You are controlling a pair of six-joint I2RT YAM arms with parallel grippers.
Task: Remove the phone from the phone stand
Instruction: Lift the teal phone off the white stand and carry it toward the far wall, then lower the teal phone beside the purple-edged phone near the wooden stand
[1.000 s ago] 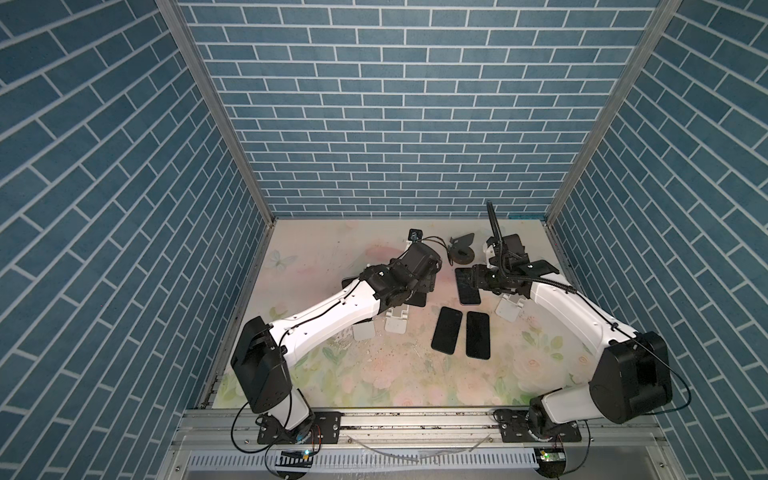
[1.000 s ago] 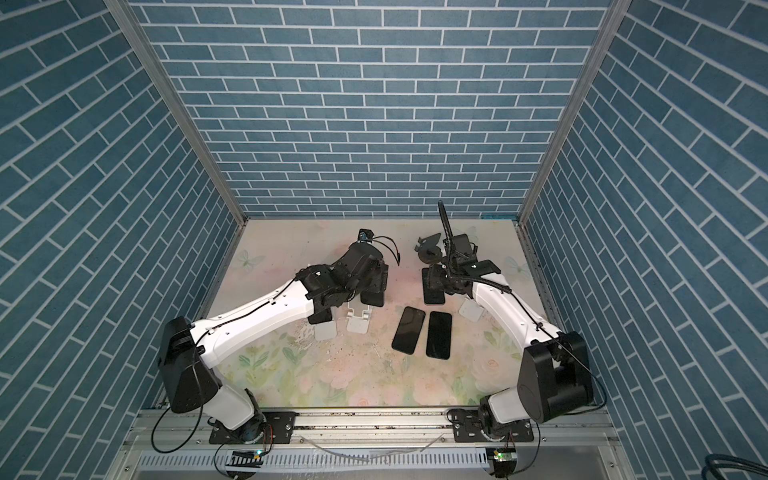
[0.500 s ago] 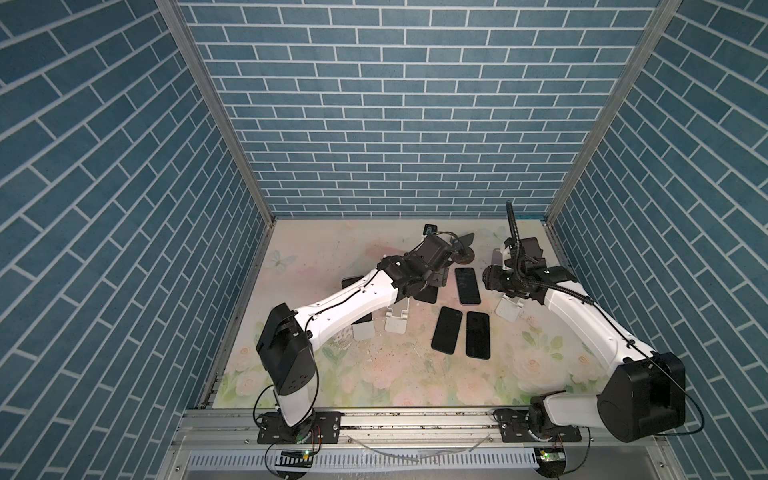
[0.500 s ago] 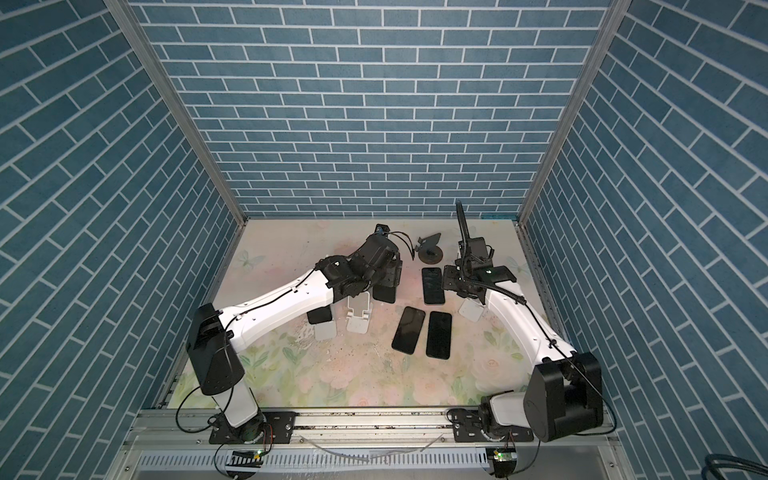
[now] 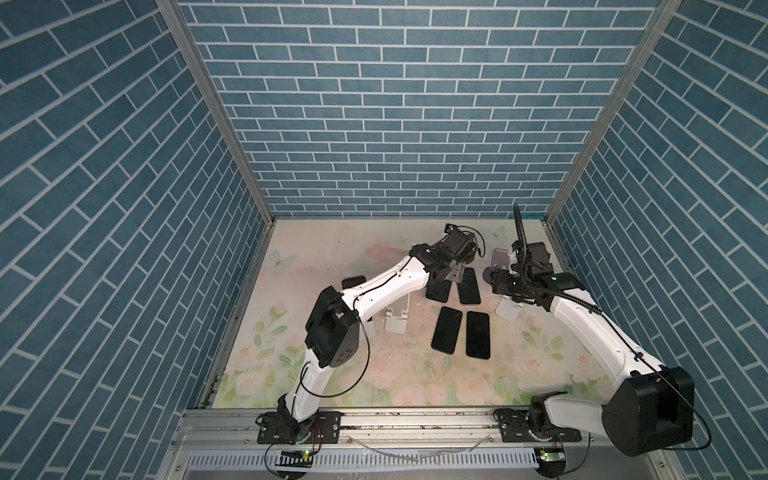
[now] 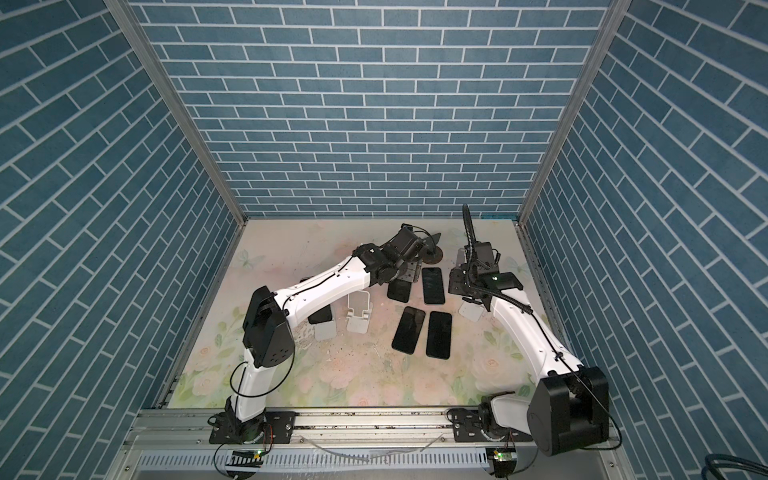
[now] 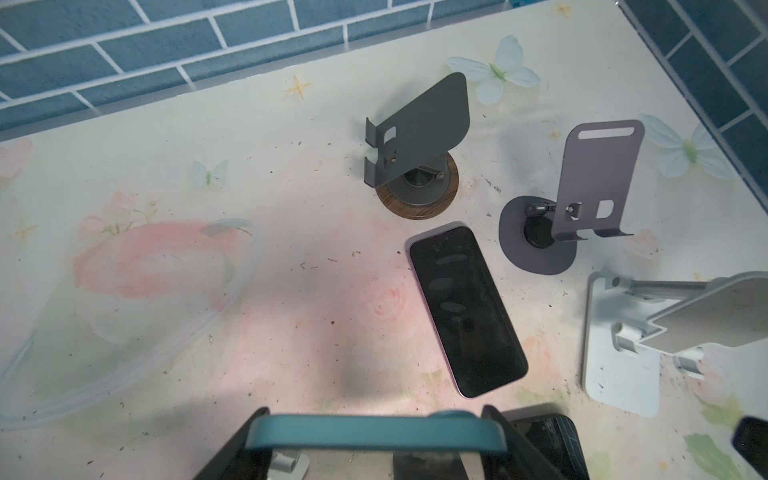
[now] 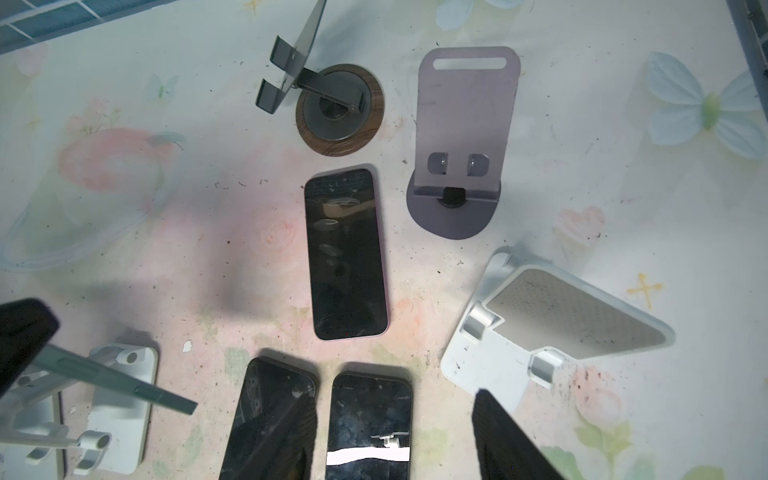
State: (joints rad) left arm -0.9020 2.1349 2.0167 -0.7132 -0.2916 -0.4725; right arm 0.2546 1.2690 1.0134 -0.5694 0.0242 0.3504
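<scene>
phone (image 7: 374, 432): teal-edged; gripped across its width by the left gripper (image 5: 454, 274); held clear of every stand, over the back middle of the table (image 5: 320, 259), just beside the pink-edged phone (image 7: 467, 309); contact with the table cannot be told.
left gripper: clenched on the phone.
right gripper (image 5: 500, 286): fingers spread, nothing grasped; placed near the purple stand (image 8: 465, 124).
pink-edged phone: laid flat, screen up.
dark stand (image 7: 417, 137): plate tilted, wood-rimmed round base.
white stand (image 8: 552, 328): set near the right gripper.
third phone (image 5: 446, 330): laid flat, just beside the fourth phone (image 5: 478, 334).
</scene>
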